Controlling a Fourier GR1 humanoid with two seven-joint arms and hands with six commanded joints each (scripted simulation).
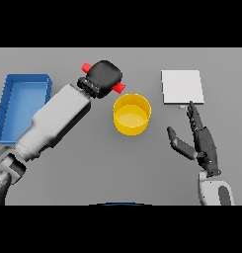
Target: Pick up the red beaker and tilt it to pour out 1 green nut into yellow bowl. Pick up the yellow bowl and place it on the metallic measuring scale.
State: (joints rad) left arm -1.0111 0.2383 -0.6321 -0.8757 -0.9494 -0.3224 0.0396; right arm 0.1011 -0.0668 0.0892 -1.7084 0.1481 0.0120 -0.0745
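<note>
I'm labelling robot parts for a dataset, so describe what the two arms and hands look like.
Both arms are boxy shells. The left forearm is light grey-white and ends in a darker ribbed wrist. The left hand is black with a rounded back. The right forearm is white with a grey panel. The right hand is dark grey with slim segmented fingers. No cables or markings show.

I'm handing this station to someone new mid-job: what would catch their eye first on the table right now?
First, the robot's left hand closed over the red beaker at the centre back, with only its red ends showing, right beside the round yellow bowl. Next, the flat white metallic measuring scale at the back right, with the right hand open just in front of it. A blue rectangular tray sits at the far left.
</note>
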